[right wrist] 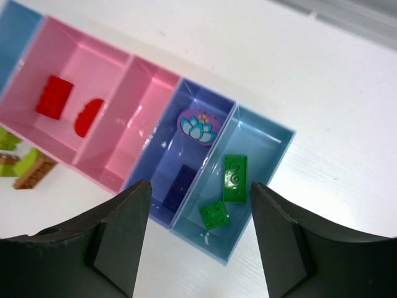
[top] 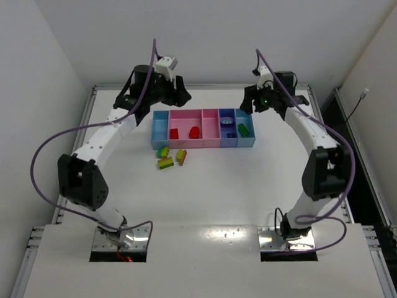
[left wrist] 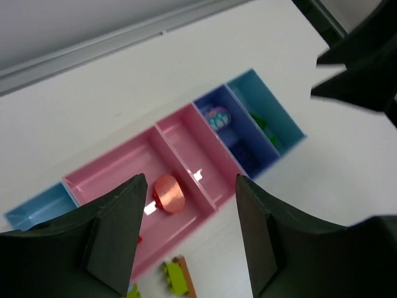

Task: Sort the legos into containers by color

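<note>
Green legos [right wrist: 234, 179] in blue tray [right wrist: 260, 148]

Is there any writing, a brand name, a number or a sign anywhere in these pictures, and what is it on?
No words, numbers or brand names can be read in any view.
The only sign: a lotus flower picture, without lettering, on the round purple piece in the periwinkle tray.
Any marks on the green bricks are too small to read.

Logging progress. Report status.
Left gripper and right gripper open, empty. Red bricks, purple brick, green bricks trayed. Yellow-green bricks, orange brick loose on table. Nothing in the way.
</note>
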You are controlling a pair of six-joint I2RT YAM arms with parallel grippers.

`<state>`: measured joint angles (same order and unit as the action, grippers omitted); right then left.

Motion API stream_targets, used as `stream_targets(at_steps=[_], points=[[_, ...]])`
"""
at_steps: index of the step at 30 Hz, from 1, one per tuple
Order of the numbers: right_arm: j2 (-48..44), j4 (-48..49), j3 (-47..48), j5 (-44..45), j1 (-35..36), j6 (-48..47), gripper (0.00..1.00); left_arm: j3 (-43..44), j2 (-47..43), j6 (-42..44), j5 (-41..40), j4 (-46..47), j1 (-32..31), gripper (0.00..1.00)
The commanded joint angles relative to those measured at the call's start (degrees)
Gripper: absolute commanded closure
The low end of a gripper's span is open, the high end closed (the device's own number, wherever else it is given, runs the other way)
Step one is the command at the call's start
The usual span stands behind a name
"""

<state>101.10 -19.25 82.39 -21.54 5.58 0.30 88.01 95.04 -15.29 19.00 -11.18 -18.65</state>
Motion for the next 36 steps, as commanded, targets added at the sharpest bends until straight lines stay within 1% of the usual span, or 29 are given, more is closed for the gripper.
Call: stream_targets(at_steps=[1, 2, 4, 5, 7, 8, 9, 11, 12, 14, 16, 18, 20, 22, 24, 25, 26, 27, 29, 31, 32, 33, 34, 35, 36], points=[[-6.86, 2.02, -1.52, -1.65, -0.49, 2.43, 0.33, -2.31, -4.86, 9.64, 5.41, -9.63, -0.94, 0.35], [-7.66, 0.97, -2.31, -2.27, -0.49, 1.82, 0.33, -2.31, -5.48, 11.67, 5.43, -13.91, -0.94, 0.38], [-9.17, -0.17, -3.55, -4.56, -0.49, 0.76, 0.33, -3.46, -6.01, 17.37, 8.67, -16.93, -0.25, 0.38], [-10.64, -1.22, -3.55, -5.17, -0.49, 0.06, 0.33, -3.46, -6.01, 19.83, 9.20, -21.56, 0.28, 0.40], [-12.15, -1.93, -5.47, -6.32, -0.49, -1.08, 0.33, -4.07, -6.53, 26.69, 10.78, -25.19, 0.29, 0.40], [-13.63, -1.94, -6.09, -7.10, -0.49, -1.09, 0.33, -4.77, -6.54, 29.15, 10.79, -28.86, 0.29, 0.40], [-14.34, -1.94, -6.71, -7.11, -1.01, -1.09, 0.33, -5.56, -8.02, 33.26, 10.09, -29.94, 0.29, 0.40], [-15.13, -2.46, -7.85, -7.72, -1.01, -1.79, 0.33, -9.07, -9.52, 37.59, 8.42, -31.79, 0.29, 0.40], [-15.14, -2.46, -7.86, -7.73, -1.01, -1.79, 0.33, -10.21, -10.14, 41.18, 7.81, -32.93, 0.29, 0.40], [-15.76, -2.46, -8.91, -7.73, -1.54, -1.79, 0.33, -13.12, -11.02, 43.06, 5.26, -32.94, 0.81, 0.40], [-15.76, -2.46, -9.52, -8.25, -1.54, -1.79, 0.33, -14.26, -11.02, 44.37, 5.25, -32.94, 0.81, 0.40], [-15.76, -1.94, -10.05, -8.25, -1.54, -1.79, 0.33, -14.27, -9.36, 45.87, 8.49, -33.56, 0.81, 0.41], [-15.76, -1.94, -10.06, -8.25, -2.06, -1.79, 0.33, -16.01, -8.83, 45.87, 9.12, -32.77, 0.81, 0.42], [-15.76, -1.94, -10.06, -8.25, -2.07, -1.79, 0.33, -18.29, -8.30, 44.48, 9.12, -30.05, 0.81, 0.46], [-15.76, -1.94, -10.06, -8.25, -2.60, -1.79, 0.33, -20.58, -8.99, 43.51, 6.85, -25.50, 0.81, 0.48], [-15.76, -1.94, -10.06, -8.25, -2.60, -1.79, 0.33, -22.16, -9.61, 41.59, 5.53, -23.90, 0.81, 0.49], [-15.76, -1.94, -10.58, -8.25, -2.60, -1.79, 0.33, -22.87, -9.62, 39.92, 1.51, -22.15, 0.81, 0.52], [-15.76, -1.94, -10.58, -8.78, -2.60, -1.79, 0.33, -23.49, -10.22, 38.59, 0.08, -19.78, 0.81, 0.55], [-15.76, -1.94, -11.11, -8.78, -3.12, -1.79, 0.33, -25.94, -11.81, 34.38, -3.25, -17.40, 0.81, 0.57], [-15.76, -1.94, -11.11, -8.78, -3.12, -1.79, 0.33, -26.48, -12.43, 31.04, -5.37, -15.81, 0.29, 0.59], [-15.76, -1.94, -11.11, -8.78, -3.12, -1.79, 0.33, -27.27, -13.21, 25.54, -8.08, -15.02, -0.24, 0.61], [-15.76, -1.94, -11.11, -8.78, -3.12, -1.79, 0.33, -27.88, -13.74, 23.31, -10.80, -15.01, -0.24, 0.63], [-15.76, -1.41, -11.63, -9.30, -3.12, -1.79, 0.33, -27.89, -14.53, 21.20, -11.61, -15.01, -0.24, 0.65], [-15.76, -1.41, -11.64, -9.31, -3.12, -1.79, 0.33, -28.50, -15.06, 16.91, -12.84, -14.40, -0.76, 0.65], [-15.76, -1.41, -11.64, -9.83, -3.12, -1.79, 0.33, -29.29, -15.76, 15.74, -12.77, -14.40, -0.77, 0.65]])
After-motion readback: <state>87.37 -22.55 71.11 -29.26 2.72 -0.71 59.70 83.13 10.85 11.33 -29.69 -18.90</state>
